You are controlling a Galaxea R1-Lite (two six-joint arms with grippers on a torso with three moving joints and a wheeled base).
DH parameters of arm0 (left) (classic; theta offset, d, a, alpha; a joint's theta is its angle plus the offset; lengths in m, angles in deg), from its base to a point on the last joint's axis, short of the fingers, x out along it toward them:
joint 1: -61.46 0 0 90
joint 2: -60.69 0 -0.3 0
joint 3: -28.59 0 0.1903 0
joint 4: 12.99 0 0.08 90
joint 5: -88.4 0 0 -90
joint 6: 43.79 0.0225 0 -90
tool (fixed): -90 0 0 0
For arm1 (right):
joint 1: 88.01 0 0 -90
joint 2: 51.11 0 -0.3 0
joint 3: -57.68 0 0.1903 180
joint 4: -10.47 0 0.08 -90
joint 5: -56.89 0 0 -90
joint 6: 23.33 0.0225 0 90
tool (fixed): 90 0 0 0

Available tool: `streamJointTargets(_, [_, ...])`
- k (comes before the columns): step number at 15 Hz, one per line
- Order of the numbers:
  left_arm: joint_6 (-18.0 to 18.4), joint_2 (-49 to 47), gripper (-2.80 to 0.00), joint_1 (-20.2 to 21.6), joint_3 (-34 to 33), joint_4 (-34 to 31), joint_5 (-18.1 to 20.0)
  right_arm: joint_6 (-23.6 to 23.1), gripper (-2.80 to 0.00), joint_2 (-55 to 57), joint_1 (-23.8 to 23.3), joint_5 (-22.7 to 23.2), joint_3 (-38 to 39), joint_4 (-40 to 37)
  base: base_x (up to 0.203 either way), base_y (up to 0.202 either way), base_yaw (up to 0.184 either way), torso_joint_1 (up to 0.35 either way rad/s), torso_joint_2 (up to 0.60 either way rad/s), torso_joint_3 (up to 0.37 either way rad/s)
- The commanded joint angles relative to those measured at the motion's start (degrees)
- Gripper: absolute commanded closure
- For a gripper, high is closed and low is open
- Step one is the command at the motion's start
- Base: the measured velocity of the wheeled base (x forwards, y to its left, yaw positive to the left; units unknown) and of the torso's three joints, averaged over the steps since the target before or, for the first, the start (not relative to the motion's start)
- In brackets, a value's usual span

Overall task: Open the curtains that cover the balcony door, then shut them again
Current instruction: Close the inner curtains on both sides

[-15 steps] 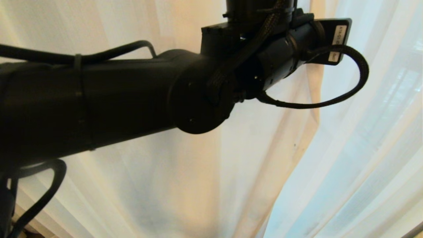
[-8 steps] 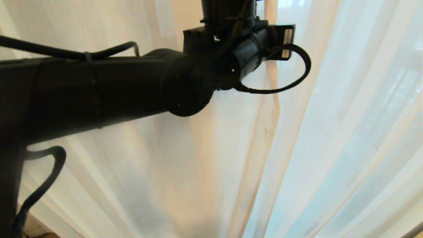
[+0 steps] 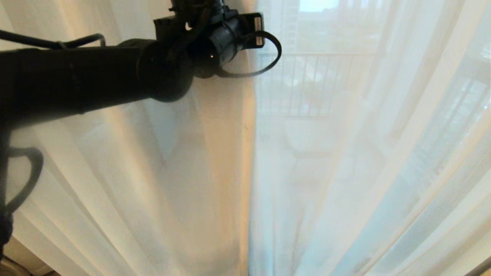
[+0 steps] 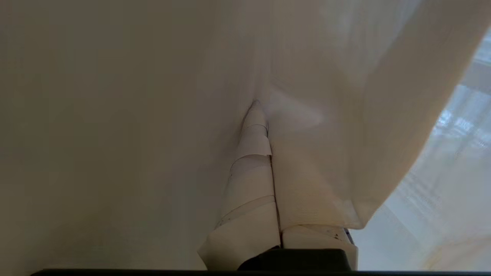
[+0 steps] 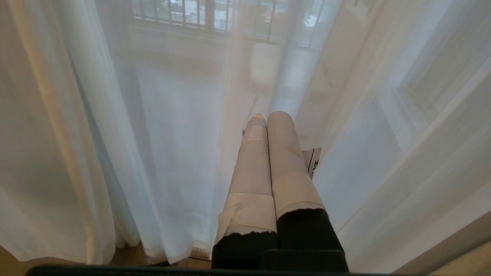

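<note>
The curtains fill the head view: a cream drape point(image 3: 215, 172) on the left and white sheers point(image 3: 383, 153) on the right. My left arm point(image 3: 96, 80) reaches across to the drape's upper edge, and its gripper is above the frame there. In the left wrist view my left gripper point(image 4: 256, 105) is shut on a fold of the cream drape point(image 4: 115, 115), which hangs over one taped finger. My right gripper point(image 5: 268, 117) hangs low in front of the sheers point(image 5: 172, 134), shut and empty. The balcony door is hidden behind the sheers.
A dark railing point(image 3: 303, 84) shows faintly through the sheers, and also in the right wrist view as the railing point(image 5: 215, 15). Wooden floor point(image 5: 115, 251) shows under the curtain hems.
My left arm has swung to the left, drawing the cream drape's edge with it. More sheer and the railing behind it now show in the middle.
</note>
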Motion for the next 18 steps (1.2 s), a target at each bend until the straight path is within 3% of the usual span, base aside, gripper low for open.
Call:
streamJointTargets(1, [-0.05,1.32,0.00,2.12,0.01,0.05,-0.21,-0.07,0.00,0.07,0.00,0.03,0.00,-0.02,0.000,0.000,0.000,0.000,0.00,0.000])
streamJointTargets(6, [-0.05,2.57,-0.01,2.17,-0.37,0.03,-0.39,-0.07,0.00,0.07,0.01,0.03,0.00,-0.02,0.000,0.000,0.000,0.000,0.00,0.000])
streamJointTargets(7, [-0.05,2.95,-2.80,2.09,-0.92,0.05,-0.43,-0.07,0.00,0.07,0.04,0.03,0.00,-0.02,0.000,0.000,0.000,0.000,0.00,0.000])
streamJointTargets(11, [-0.05,6.68,-2.80,1.66,-5.18,-0.15,-0.48,-0.07,0.00,0.07,0.02,0.03,0.00,-0.02,0.000,0.000,0.000,0.000,0.00,0.000])
streamJointTargets(18, [-0.12,24.21,-2.80,-0.94,-28.34,-0.21,-0.47,-0.07,0.00,0.07,0.02,0.03,0.00,-0.02,0.000,0.000,0.000,0.000,0.00,0.000])
